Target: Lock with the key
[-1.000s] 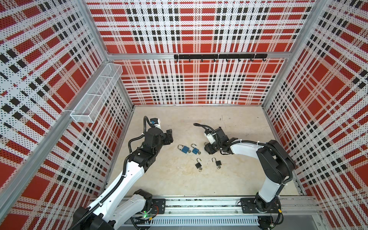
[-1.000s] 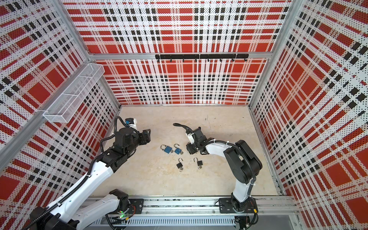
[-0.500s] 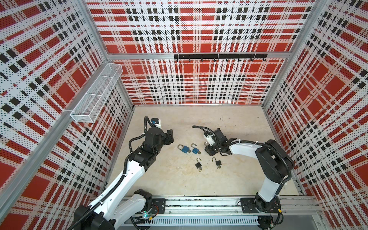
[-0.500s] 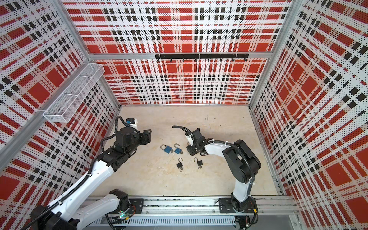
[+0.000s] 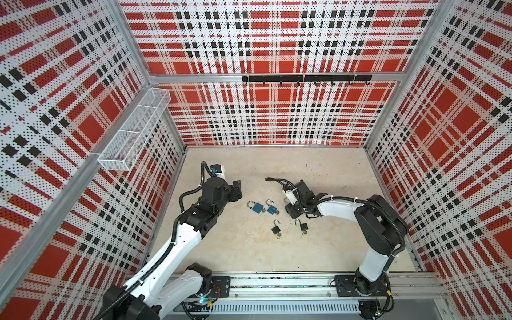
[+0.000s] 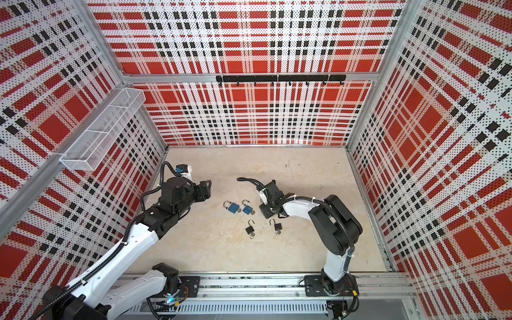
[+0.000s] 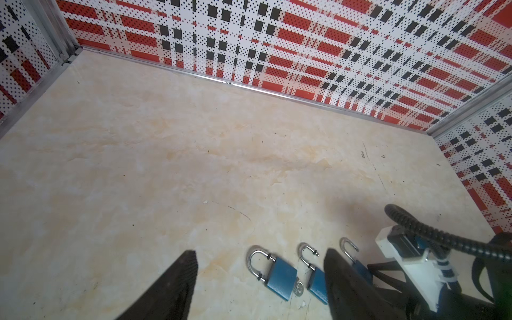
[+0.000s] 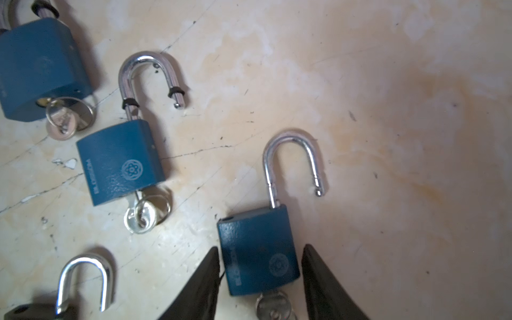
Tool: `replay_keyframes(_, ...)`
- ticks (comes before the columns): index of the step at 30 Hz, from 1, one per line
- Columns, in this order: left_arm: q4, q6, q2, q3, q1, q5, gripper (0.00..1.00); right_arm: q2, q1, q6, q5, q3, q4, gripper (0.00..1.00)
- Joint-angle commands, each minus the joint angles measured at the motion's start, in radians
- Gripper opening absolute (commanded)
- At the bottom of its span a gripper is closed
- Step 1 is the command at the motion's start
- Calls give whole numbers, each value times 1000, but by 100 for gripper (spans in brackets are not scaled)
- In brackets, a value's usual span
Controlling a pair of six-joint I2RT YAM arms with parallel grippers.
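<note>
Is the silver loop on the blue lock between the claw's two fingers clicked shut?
No, that blue lock has its silver loop swung open, with the loose end hanging clear of the lock's body.

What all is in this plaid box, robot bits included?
table: 1, beige, floor of the box.
walls: 3, red-white-black plaid, around it.
wire basket: 1, white, left wall.
hook rail: 1, black, back wall.
blue padlocks: 3, blue, mid-table, side by side.
black padlocks: 2, black, nearer the front edge.
keys: 5 sets seen, silver, at the blue and black padlocks' bases.
left tool: 1, black, open, hovering left of the locks.
right tool: 1, black, straddling one blue padlock.
</note>
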Motion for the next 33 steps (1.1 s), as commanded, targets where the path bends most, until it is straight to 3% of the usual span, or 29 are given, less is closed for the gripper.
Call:
replay_keyframes(1, -14, -21, -16, -2, -2, 0, 74, 35, 13, -19, 34, 39, 4, 50)
replay_keyframes(23, -17, -21, -6, -9, 3, 8, 73, 22, 29, -29, 84, 42, -3, 34)
replay_keyframes(33, -15, -21, 44, -3, 2, 83, 68, -111, 29, -38, -4, 37, -39, 30)
